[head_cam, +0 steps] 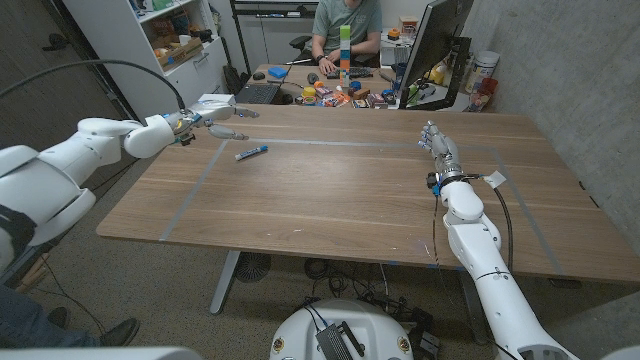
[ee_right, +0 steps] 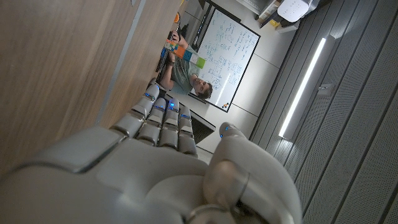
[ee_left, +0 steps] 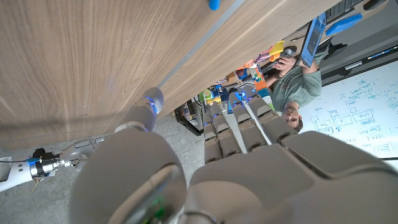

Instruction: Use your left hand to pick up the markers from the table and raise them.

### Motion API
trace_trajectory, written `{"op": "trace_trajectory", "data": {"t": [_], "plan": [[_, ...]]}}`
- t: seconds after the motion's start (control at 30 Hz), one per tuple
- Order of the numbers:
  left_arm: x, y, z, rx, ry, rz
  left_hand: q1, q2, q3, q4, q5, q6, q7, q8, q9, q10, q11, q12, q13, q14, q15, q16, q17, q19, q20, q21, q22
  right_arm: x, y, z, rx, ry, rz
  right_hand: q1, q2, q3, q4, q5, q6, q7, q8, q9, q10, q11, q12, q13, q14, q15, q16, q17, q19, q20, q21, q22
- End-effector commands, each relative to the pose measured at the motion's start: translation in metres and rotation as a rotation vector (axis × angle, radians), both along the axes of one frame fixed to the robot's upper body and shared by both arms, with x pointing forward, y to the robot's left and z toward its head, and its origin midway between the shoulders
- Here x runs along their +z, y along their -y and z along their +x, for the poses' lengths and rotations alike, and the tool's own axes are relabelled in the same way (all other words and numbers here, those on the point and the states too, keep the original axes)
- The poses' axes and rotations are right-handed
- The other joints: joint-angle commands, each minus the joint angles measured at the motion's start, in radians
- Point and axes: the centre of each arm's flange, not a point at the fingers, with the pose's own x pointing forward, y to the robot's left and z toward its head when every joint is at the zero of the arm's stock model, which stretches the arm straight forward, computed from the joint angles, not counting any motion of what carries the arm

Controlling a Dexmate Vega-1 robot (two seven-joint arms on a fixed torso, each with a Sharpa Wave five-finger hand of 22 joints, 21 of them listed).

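One marker (head_cam: 251, 153) with a blue cap lies on the wooden table (head_cam: 330, 205), left of the middle. My left hand (head_cam: 222, 123) hovers a little beyond and to the left of it, fingers stretched out and apart, holding nothing. In the left wrist view the same hand (ee_left: 236, 162) reaches along the table, and the marker's blue tip (ee_left: 213, 4) shows at the picture's edge. My right hand (head_cam: 440, 148) hovers over the table at the right, fingers straight up and empty. The right wrist view shows this hand (ee_right: 161, 155) with its fingers straight beside the wood.
A person (head_cam: 346, 30) sits behind the far edge, by a laptop (head_cam: 259, 92), a colourful block tower (head_cam: 345, 50) and small clutter. A monitor (head_cam: 432, 50) stands at the far right. Pale tape lines (head_cam: 200, 178) cross the tabletop. A white shelf (head_cam: 165, 40) stands at the back left.
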Motion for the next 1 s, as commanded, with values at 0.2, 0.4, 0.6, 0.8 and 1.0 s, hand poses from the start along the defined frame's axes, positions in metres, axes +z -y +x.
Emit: {"op": "trace_trajectory", "data": {"t": [0.2, 0.4, 0.6, 0.8, 1.0], "plan": [[-0.019, -0.039, 0.021, 0.191, -0.044, -0.098, 0.018, 0.0, -0.009, 0.006, 0.009, 0.008, -0.007, 0.006, 0.005, 0.006, -0.007, 0.005, 0.004, 0.011, -0.096, 0.0, 0.003, 0.014, 0.019, -0.001, 0.003, 0.01, 0.005, 0.01, -0.016, -0.037, -0.022, -0.011, -0.002, 0.002, 0.005, -0.004, 0.006, -0.002, 0.008, 0.003, 0.004, 0.002, 0.007, 0.002, 0.005, 0.001, 0.004, 0.006, 0.011, 0.003, -0.004, 0.001], [-0.021, -0.042, 0.02, 0.183, -0.044, -0.132, 0.03, -0.002, -0.023, 0.008, 0.015, 0.021, -0.012, 0.011, 0.005, 0.013, -0.01, 0.008, 0.005, 0.023, -0.092, 0.002, 0.003, 0.038, 0.065, 0.0, 0.004, 0.009, 0.006, 0.013, -0.004, -0.044, -0.021, -0.013, -0.003, 0.001, 0.006, -0.005, 0.005, -0.002, 0.007, 0.003, 0.004, 0.003, 0.007, 0.002, 0.006, 0.003, 0.004, 0.006, 0.012, 0.004, -0.005, 0.001], [-0.024, -0.032, 0.02, 0.155, -0.068, -0.138, 0.034, -0.003, -0.032, 0.009, 0.017, 0.023, -0.009, 0.011, 0.005, 0.016, -0.007, 0.008, 0.005, 0.036, -0.08, 0.005, 0.004, 0.05, 0.089, 0.0, 0.004, 0.008, 0.01, 0.014, 0.008, -0.037, -0.021, -0.015, -0.004, 0.0, 0.006, -0.005, 0.005, -0.003, 0.007, 0.003, 0.004, 0.003, 0.007, 0.002, 0.006, 0.004, 0.004, 0.006, 0.012, 0.005, -0.006, 0.001], [-0.019, -0.015, 0.028, 0.196, -0.17, -0.174, 0.042, -0.002, -0.05, 0.011, 0.021, 0.057, -0.015, 0.022, 0.005, 0.053, -0.006, 0.022, 0.006, 0.064, -0.075, 0.01, 0.004, 0.064, 0.102, -0.004, 0.005, 0.004, 0.017, 0.015, 0.017, -0.029, -0.018, -0.017, -0.004, -0.001, 0.007, -0.006, 0.005, -0.004, 0.007, 0.003, 0.004, 0.002, 0.007, 0.002, 0.007, 0.003, 0.004, 0.006, 0.012, 0.005, -0.007, 0.001], [-0.016, -0.006, 0.028, 0.274, -0.209, -0.179, 0.044, -0.002, -0.058, 0.012, 0.021, 0.055, -0.013, 0.02, 0.005, 0.056, -0.001, 0.022, 0.006, 0.061, -0.067, 0.007, 0.004, 0.064, 0.114, -0.008, 0.005, 0.0, 0.024, 0.018, 0.028, -0.036, -0.015, -0.018, -0.004, -0.002, 0.007, -0.006, 0.005, -0.004, 0.007, 0.003, 0.004, 0.002, 0.006, 0.002, 0.008, 0.003, 0.004, 0.006, 0.012, 0.006, -0.007, 0.001]]}}
